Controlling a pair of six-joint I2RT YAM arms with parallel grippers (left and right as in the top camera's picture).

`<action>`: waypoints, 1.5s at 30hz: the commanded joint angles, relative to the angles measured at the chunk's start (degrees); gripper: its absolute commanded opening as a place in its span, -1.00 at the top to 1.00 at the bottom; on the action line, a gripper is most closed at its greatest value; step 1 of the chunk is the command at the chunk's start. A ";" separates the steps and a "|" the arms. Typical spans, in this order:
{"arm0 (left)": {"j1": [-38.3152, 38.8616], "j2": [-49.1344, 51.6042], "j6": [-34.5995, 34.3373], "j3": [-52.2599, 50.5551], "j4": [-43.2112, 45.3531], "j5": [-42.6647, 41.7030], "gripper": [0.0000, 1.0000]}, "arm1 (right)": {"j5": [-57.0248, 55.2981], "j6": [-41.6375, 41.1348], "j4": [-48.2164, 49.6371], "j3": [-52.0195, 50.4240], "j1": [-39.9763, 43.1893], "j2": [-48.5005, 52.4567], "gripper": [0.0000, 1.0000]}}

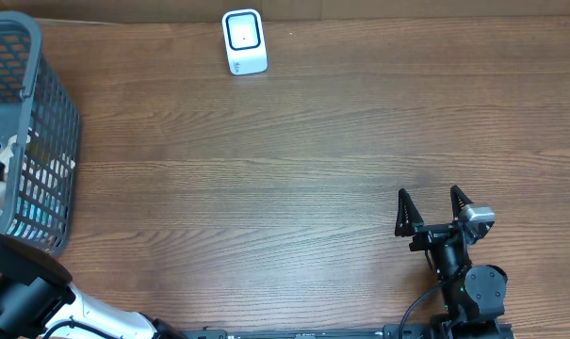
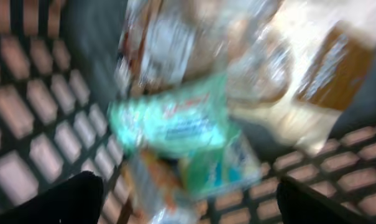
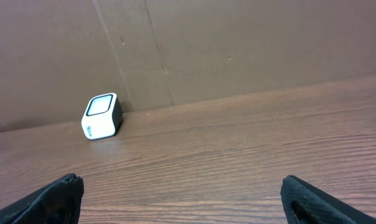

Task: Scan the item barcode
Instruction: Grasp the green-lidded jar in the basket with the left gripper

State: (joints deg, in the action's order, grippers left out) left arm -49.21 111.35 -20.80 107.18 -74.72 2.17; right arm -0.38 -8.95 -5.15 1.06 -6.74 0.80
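Observation:
The white barcode scanner point(image 1: 244, 41) stands at the table's far edge, and it also shows in the right wrist view as the scanner point(image 3: 102, 116). The items are packets inside the grey mesh basket point(image 1: 41, 141) at the left. The left wrist view is blurred. It looks down on a green and teal packet point(image 2: 169, 121) and a clear bag with a brown label point(image 2: 312, 81). My left gripper point(image 2: 188, 208) hangs open over them, its fingers wide apart and holding nothing. My right gripper point(image 1: 433, 209) rests open near the front right, far from the scanner.
The basket fills the table's left edge, and my left arm point(image 1: 25, 282) reaches into it from the front left corner. A brown cardboard wall point(image 3: 237, 43) rises behind the scanner. Bare wooden tabletop point(image 1: 294, 179) lies between the basket, the scanner and the right arm.

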 commanded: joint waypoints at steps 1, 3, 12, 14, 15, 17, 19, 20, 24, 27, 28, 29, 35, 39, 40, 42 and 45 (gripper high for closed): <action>0.28 -0.74 3.28 -0.31 4.79 -0.96 -0.91 | 0.07 0.24 0.37 -0.61 0.35 -0.57 -1.00; 0.48 -0.20 4.81 -0.31 8.68 -1.49 -0.92 | 0.07 0.24 0.37 -0.59 0.35 -0.57 -1.00; 3.17 4.87 8.76 -0.31 21.62 -1.62 -0.93 | 0.07 0.24 0.37 -0.59 0.35 -0.57 -0.99; 3.67 5.68 9.11 -0.31 24.04 -1.57 -1.00 | 0.07 0.24 0.37 -0.59 0.35 -0.57 -1.00; 3.98 6.12 9.33 -0.31 25.33 -1.57 -1.00 | 0.07 0.24 0.37 -0.59 0.35 -0.57 -1.00; 4.59 6.71 9.68 -0.31 27.26 -1.49 -1.00 | 0.07 0.24 0.37 -0.59 0.35 -0.57 -1.00; 5.25 7.28 9.66 -0.31 29.22 0.00 -1.00 | 0.07 0.24 0.37 -0.61 0.35 -0.57 -0.99; 5.60 7.52 9.66 -0.31 30.12 1.20 -1.00 | 0.07 0.24 0.37 -0.61 0.35 -0.57 -1.00; 7.30 8.90 9.62 -0.20 31.80 7.28 -1.00 | 0.07 0.24 0.37 -0.59 0.35 -0.57 -1.00; 7.82 10.54 9.18 -0.15 31.98 10.10 -1.00 | 0.07 0.24 0.37 -0.61 0.35 -0.57 -1.00; 7.82 11.15 9.20 -0.13 32.00 10.56 -0.99 | 0.07 0.24 0.37 -0.59 0.35 -0.57 -0.99; 7.82 11.39 9.16 -0.13 32.00 10.97 -1.00 | 0.07 0.24 0.37 -0.59 0.35 -0.57 -1.00; 7.78 12.31 8.11 -0.15 33.66 13.90 -1.00 | 0.07 0.24 0.37 -0.59 0.35 -0.57 -1.00; 7.78 13.44 7.91 -0.15 34.77 13.88 -1.00 | 0.07 0.24 0.37 -0.59 0.35 -0.57 -1.00; 7.78 13.94 7.93 -0.15 35.19 13.90 -1.00 | 0.07 0.24 0.37 -0.59 0.35 -0.57 -1.00; 7.78 15.04 7.93 -0.15 36.11 13.90 -1.00 | 0.07 0.24 0.37 -0.59 0.35 -0.57 -0.99; 7.78 16.48 7.98 -0.15 37.42 13.90 -1.00 | 0.07 0.24 0.37 -0.61 0.35 -0.57 -1.00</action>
State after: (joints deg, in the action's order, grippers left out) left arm -41.32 125.10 -12.69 107.11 -38.20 15.09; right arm -0.36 -8.95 -5.10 1.06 -6.74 0.80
